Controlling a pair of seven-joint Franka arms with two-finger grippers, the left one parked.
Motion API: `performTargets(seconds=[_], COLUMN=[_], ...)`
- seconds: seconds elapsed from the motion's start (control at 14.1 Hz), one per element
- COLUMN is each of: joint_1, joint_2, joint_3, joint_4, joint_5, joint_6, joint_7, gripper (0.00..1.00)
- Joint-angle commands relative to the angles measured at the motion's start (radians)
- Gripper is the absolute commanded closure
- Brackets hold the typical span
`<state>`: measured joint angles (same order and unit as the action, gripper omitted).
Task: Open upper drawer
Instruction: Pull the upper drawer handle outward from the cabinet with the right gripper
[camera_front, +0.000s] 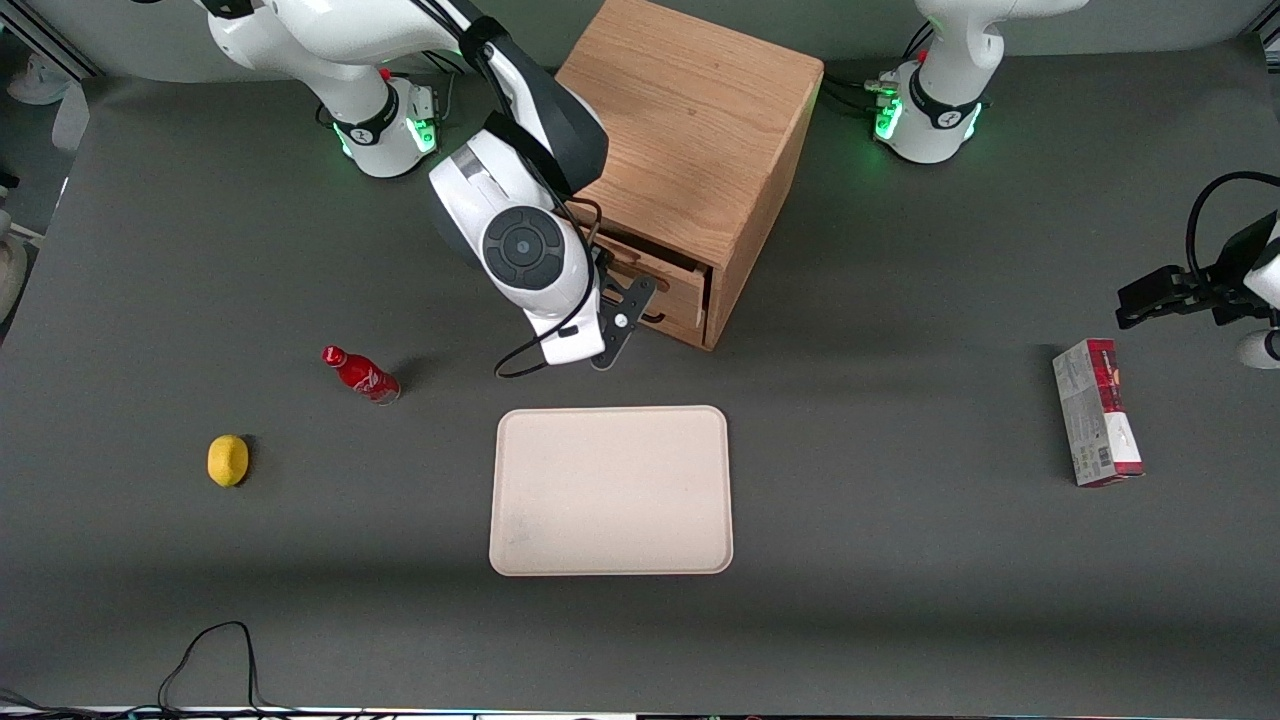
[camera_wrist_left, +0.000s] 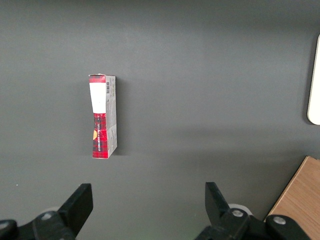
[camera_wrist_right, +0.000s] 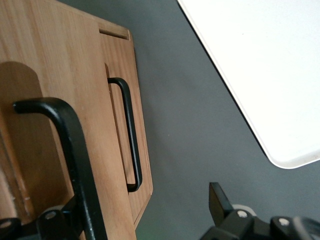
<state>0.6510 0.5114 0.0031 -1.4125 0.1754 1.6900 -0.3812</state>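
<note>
Oak cabinet (camera_front: 690, 110) sits upper middle of the front frame on the grey tabletop (camera_front: 900, 560). Upper drawer (camera_wrist_right: 45, 60) is the top of two matching light oak fronts, with a thin black wire handle (camera_wrist_right: 75, 150), and looks pulled out slightly over the lower drawer (camera_wrist_right: 117, 60). Hand (camera_wrist_right: 147, 210) is at the drawer front, fingers spread, one finger touching or just beside the handle.
</note>
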Motion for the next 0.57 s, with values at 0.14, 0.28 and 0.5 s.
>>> performTargets(seconds=[0.14, 0.28, 0.5], joint_1=[-0.036, -0.037, -0.071], joint_2=[0.002, 0.002, 0.012], joint_3=[-0.003, -0.005, -0.005], joint_4=[0.017, 0.017, 0.017], joint_5=[0.046, 0.041, 0.036], joint_6=[0.005, 0.032, 0.056], joint_7=[-0.03, -0.03, -0.031], gripper=[0.0, 0.0, 0.0])
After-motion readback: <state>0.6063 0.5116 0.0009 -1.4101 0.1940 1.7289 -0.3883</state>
